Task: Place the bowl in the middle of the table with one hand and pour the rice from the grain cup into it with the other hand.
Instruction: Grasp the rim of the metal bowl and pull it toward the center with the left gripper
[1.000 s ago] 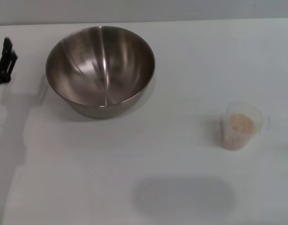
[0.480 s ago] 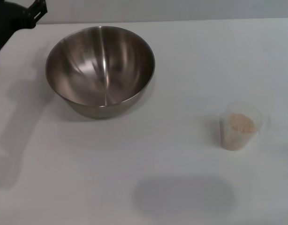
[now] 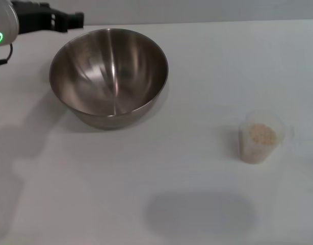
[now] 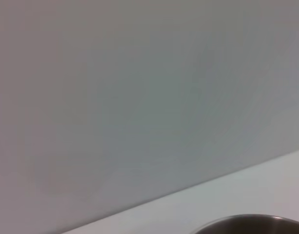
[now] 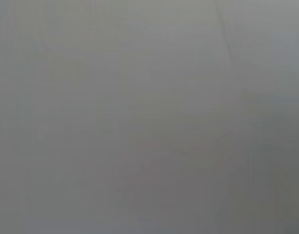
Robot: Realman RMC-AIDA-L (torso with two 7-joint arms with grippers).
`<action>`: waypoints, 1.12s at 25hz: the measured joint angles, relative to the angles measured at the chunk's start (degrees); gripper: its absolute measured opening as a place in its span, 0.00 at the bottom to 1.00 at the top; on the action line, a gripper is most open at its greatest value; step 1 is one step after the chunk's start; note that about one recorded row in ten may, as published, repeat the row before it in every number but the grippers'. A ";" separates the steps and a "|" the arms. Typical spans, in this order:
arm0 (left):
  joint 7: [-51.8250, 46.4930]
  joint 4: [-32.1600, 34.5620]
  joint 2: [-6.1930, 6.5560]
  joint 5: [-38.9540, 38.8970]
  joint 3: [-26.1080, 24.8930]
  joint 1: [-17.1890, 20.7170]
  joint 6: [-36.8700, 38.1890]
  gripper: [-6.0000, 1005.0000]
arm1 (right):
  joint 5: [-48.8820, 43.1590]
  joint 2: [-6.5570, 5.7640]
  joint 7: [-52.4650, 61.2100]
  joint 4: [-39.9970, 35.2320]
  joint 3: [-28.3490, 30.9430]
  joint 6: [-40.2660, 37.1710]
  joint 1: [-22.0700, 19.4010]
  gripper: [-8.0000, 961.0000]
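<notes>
A large steel bowl point(image 3: 109, 76) sits upright on the white table point(image 3: 187, 168), toward the far left part of the surface and close to the far edge, its polished inside catching the light and holding nothing that can be seen. Well apart from it, toward the right edge and nearer the front, the small clear grain cup point(image 3: 260, 137) stands upright with a heap of pale rice point(image 3: 261, 133) inside, filling it to about half its height.

The left gripper point(image 3: 70, 19) reaches in from the far left corner, its black fingers pointing along the far edge toward the bowl, its tip just beyond the bowl's rim and not touching it. Behind it the silver arm point(image 3: 4, 25) shows a lit green ring. Whether the fingers are parted or closed cannot be told from this angle; nothing is seen between them.

The left wrist view takes in mostly a grey wall point(image 4: 140, 97), a strip of the tabletop and a sliver of the bowl's rim point(image 4: 252, 225) at its bottom edge. The right gripper appears in no view, and its wrist camera shows only a flat grey field.
</notes>
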 joint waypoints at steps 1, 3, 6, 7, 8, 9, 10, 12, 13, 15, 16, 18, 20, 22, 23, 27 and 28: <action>0.91 0.26 -0.09 -0.80 -0.40 -0.24 -0.54 0.79 | 0.00 0.00 0.00 0.01 -0.09 0.00 0.01 0.82; 1.65 0.99 -0.02 -1.60 -0.46 -0.38 -0.67 0.79 | 0.02 -0.01 0.01 0.01 -0.44 0.01 -0.02 0.82; 2.52 3.25 0.04 -1.92 -0.54 -0.66 0.41 0.79 | 0.06 -0.01 0.01 -0.12 -0.65 0.03 -0.08 0.82; 2.83 4.38 0.03 -1.95 -0.68 -0.80 1.04 0.79 | 0.05 -0.01 0.01 -0.13 -0.65 0.05 -0.09 0.82; 3.08 5.66 0.02 -1.91 -0.79 -1.06 1.76 0.79 | 0.05 -0.01 0.01 -0.13 -0.66 0.07 -0.11 0.82; 3.17 6.72 0.03 -1.85 -0.83 -1.31 2.50 0.79 | 0.05 -0.02 0.02 -0.13 -0.66 0.09 -0.14 0.82; 3.32 8.31 0.04 -1.77 -0.85 -1.68 3.60 0.79 | 0.05 -0.01 0.02 -0.15 -0.65 0.09 -0.16 0.82; 3.94 10.79 0.06 -1.68 -0.97 -2.25 5.27 0.79 | 0.05 0.02 0.01 -0.15 -0.69 0.10 -0.19 0.82; 4.42 12.50 0.06 -1.68 -1.16 -2.61 6.04 0.79 | 0.05 0.03 0.02 -0.11 -0.74 0.10 -0.26 0.82; 4.95 15.13 0.06 -1.86 -1.47 -3.51 6.53 0.79 | 0.04 0.04 0.02 -0.02 -0.84 0.10 -0.39 0.82; 5.26 16.20 0.05 -1.87 -1.52 -3.96 6.67 0.79 | 0.03 0.05 0.01 0.00 -0.86 0.10 -0.41 0.82; 5.88 18.03 0.00 -1.88 -1.54 -4.52 7.38 0.79 | 0.01 0.06 0.01 0.02 -1.02 0.09 -0.47 0.82; 6.16 19.39 -0.03 -1.88 -1.50 -4.92 8.23 0.79 | 0.00 0.06 0.01 0.03 -1.19 0.09 -0.51 0.82; 6.17 20.31 -0.04 -1.89 -1.36 -5.24 8.59 0.79 | 0.00 0.05 0.02 0.05 -1.32 0.09 -0.52 0.82; 6.18 20.85 -0.05 -1.90 -1.24 -5.37 8.76 0.79 | 0.00 0.05 0.01 0.05 -1.33 0.08 -0.52 0.82; 6.20 23.24 -0.08 -1.77 -1.18 -5.99 10.10 0.79 | 0.00 0.03 0.01 0.04 -1.40 0.09 -0.51 0.82; 6.20 23.24 -0.08 -1.77 -1.18 -5.99 10.10 0.79 | -0.01 0.02 0.02 0.02 -1.41 0.09 -0.51 0.82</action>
